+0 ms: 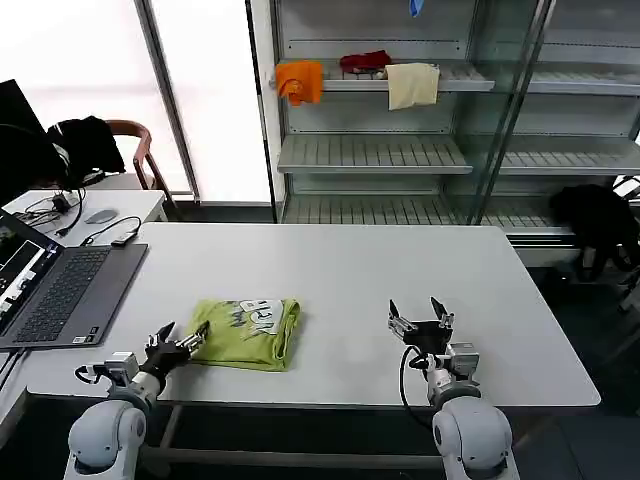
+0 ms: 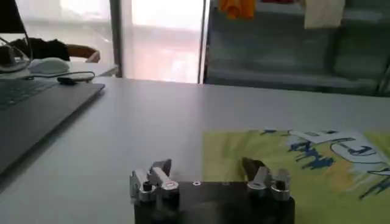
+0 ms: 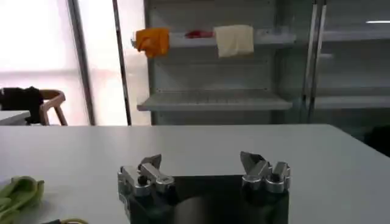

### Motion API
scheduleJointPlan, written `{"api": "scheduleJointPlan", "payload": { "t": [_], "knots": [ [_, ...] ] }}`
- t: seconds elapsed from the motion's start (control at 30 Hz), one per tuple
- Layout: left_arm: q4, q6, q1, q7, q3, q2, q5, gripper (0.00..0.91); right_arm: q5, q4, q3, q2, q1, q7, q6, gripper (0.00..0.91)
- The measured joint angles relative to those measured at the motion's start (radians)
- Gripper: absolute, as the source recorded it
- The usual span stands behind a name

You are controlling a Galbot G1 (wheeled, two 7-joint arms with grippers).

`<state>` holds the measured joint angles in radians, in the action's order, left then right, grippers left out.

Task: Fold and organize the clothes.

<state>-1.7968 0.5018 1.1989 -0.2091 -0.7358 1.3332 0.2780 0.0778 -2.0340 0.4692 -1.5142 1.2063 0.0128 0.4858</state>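
two grippers are seen low over the near edge of a white table [image 1: 330,270], and little else lies on its surface. a grey laptop [image 1: 60,290] is set open at the table's left end, overhanging toward a smaller side desk [image 1: 120,205] where a mouse [image 1: 101,215] and cables are scattered. a wooden chair [image 1: 140,150] draped with a dark garment [image 1: 85,140] is placed behind that desk. nothing is found between either gripper and the shirt.

beyond the far edge, a glass-fronted shelving unit [image 1: 400,150] is stood against the wall. on its upper shelf an orange cloth [image 1: 299,80], a red cloth [image 1: 365,62] and a cream cloth [image 1: 412,85] are hung or laid side by side; the lower shelves are seen bare. a black bundle [image 1: 600,215] is seen at the right, beside the unit.

the lime t-shirt [image 1: 245,332] is laid folded into a compact rectangle on the near left part of the table, printed side up, with the white-grey print toward its far edge. the left gripper [image 1: 180,340] is held released, fingers [image 2: 159,173] spread, just beside the shirt's left edge; in the left wrist view one fingertip is seen above the yellow-green cloth [image 2: 292,170], though contact cannot be told. the right gripper [image 1: 420,318] is likewise held spread and empty, well apart from the shirt on its right, over bare tabletop. in the right wrist view a corner of the shirt [image 3: 18,192] is glimpsed off to the side.
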Motion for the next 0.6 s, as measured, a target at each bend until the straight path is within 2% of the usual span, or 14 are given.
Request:
{"api": "scheduleJointPlan", "payload": {
  "t": [0.07,0.13,0.2,0.3,0.33,0.37,0.47,0.53,0.6],
  "knots": [
    [-0.001,0.0,0.005,-0.004,0.001,0.002,0.005,0.544,-0.002,-0.001,-0.001,-0.001,0.0,0.001,0.0,0.907],
    [-0.003,0.0,0.009,-0.007,0.003,0.004,0.006,0.484,-0.003,-0.003,-0.002,-0.002,0.0,0.003,0.0,0.907],
    [-0.003,0.0,0.011,-0.008,0.004,0.007,0.008,0.373,-0.005,-0.004,-0.002,-0.002,0.001,0.004,0.0,0.907],
    [-0.001,0.002,0.013,-0.012,0.005,0.009,0.013,0.262,-0.006,-0.005,-0.002,-0.003,0.001,0.007,0.001,0.907],
    [-0.001,0.003,0.014,-0.013,0.006,0.01,0.017,0.181,-0.006,-0.005,-0.002,-0.003,0.001,0.008,0.001,0.907],
    [-0.001,0.003,0.015,-0.014,0.007,0.011,0.02,0.181,-0.007,-0.005,-0.002,-0.003,0.001,0.009,0.001,0.907],
    [0.002,0.005,0.015,-0.017,0.008,0.014,0.03,0.05,-0.01,-0.005,-0.003,-0.006,0.001,0.011,0.002,0.907],
    [0.005,0.004,0.014,-0.017,0.01,0.017,0.038,0.0,-0.011,-0.007,-0.003,-0.006,0.001,0.012,0.002,0.907],
    [0.006,0.002,0.014,-0.017,0.013,0.018,0.045,0.0,-0.011,-0.007,-0.003,-0.007,0.001,0.014,0.002,0.907]
  ]
}}
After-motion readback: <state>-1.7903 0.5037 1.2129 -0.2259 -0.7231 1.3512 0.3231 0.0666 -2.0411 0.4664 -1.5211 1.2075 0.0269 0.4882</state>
